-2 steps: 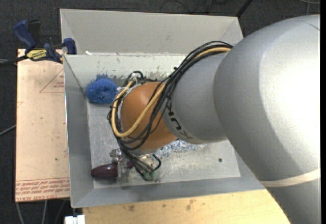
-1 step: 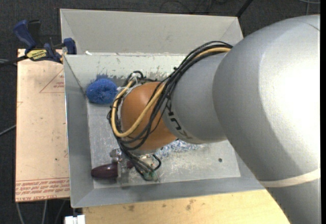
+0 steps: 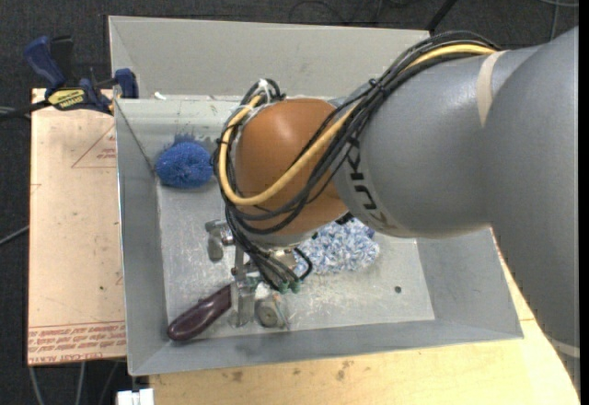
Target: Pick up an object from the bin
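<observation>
Three things lie near my gripper (image 3: pixel 245 300), which is down close to the floor of the grey bin (image 3: pixel 138 237), under the orange wrist cover (image 3: pixel 276 155). Nearest is a dark maroon piece (image 3: pixel 198 318), long and glossy. Its near end is touching the gripper or just beside it on the view's left, and I cannot tell which. A blue-and-white speckled bundle (image 3: pixel 345 245) lies just beside the gripper on the arm's side. A fuzzy blue ball (image 3: pixel 184 164) rests well apart, toward the far corner. I cannot tell whether the gripper is spread or closed.
</observation>
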Controlling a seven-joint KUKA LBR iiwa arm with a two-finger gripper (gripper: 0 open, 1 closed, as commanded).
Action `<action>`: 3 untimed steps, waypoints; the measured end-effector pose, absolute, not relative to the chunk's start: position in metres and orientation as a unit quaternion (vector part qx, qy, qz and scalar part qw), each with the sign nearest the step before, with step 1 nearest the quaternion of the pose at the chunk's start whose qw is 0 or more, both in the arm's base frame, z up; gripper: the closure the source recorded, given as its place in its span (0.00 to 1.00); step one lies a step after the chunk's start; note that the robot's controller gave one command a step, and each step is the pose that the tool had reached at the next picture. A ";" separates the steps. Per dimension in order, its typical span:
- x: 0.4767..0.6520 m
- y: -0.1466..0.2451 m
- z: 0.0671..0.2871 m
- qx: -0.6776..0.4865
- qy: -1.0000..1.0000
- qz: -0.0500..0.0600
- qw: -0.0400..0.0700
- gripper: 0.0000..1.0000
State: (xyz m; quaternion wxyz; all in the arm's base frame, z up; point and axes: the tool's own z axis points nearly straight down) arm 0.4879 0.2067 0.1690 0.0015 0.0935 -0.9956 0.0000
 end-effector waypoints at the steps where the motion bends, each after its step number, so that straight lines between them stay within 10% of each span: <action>1: 0.490 0.206 0.229 0.087 -0.996 0.000 0.000 0.00; 3: 0.502 0.191 0.121 0.083 -0.997 -0.001 -0.002 0.00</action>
